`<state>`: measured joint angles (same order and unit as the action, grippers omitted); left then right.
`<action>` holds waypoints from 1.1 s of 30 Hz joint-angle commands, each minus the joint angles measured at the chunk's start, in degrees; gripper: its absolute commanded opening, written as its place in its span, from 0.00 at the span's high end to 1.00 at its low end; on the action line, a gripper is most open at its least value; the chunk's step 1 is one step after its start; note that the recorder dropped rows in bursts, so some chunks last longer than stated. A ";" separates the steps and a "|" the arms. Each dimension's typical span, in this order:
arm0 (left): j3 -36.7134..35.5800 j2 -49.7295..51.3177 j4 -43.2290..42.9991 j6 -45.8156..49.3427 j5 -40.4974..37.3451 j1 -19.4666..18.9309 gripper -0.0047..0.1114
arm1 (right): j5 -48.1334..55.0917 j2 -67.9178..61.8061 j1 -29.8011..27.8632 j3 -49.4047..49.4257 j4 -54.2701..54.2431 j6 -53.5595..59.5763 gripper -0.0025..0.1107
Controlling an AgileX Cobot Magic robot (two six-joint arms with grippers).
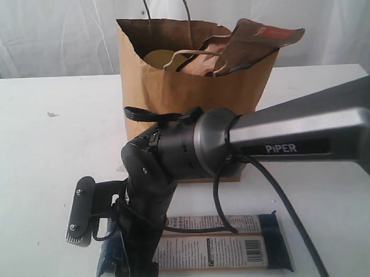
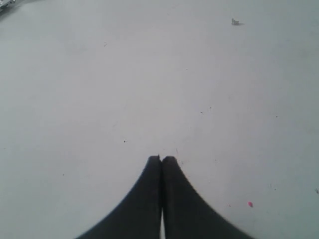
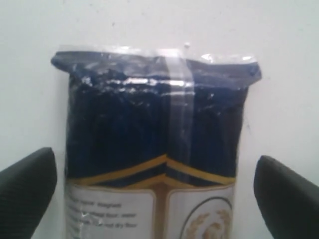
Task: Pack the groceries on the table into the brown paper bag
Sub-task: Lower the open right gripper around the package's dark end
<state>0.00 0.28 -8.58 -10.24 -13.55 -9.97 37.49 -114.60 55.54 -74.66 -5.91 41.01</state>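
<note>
Left claw (image 2: 160, 160): closed, empty, over desk (image 2: 99, 74).
Right claw (image 3: 154, 162): wide open, astride packet (image 3: 149, 114).
Bag (image 1: 171, 90): upright, pouch (image 1: 254, 42) sticking out.

The tall creased brown kraft paper bag (image 1: 165, 84) is plain tan all over, and the flat brown pouch (image 1: 254, 42) poking from it bears an orange label. The long dark-blue plastic packet (image 3: 154, 124) carries thin gold chevron stripes above white label panels, one printed with a black barcode. The large flat tabletop (image 1: 33, 150) is white with tiny dark specks.
</note>
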 commanded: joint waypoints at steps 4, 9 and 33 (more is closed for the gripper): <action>0.00 -0.28 -0.02 -0.01 0.26 0.42 0.96 | -1.56 0.10 -0.22 -0.11 -0.34 -0.22 0.05; 0.00 -0.28 -0.02 -0.01 0.26 0.42 0.96 | -0.62 0.10 -0.22 -0.11 -0.24 -0.22 0.05; 0.00 -0.28 -0.02 -0.01 0.26 0.42 0.96 | 5.28 -1.62 -0.22 -0.11 -0.71 -3.93 0.29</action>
<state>0.00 0.28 -8.58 -10.24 -13.55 -9.97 42.13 -115.50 55.54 -74.66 -6.55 37.55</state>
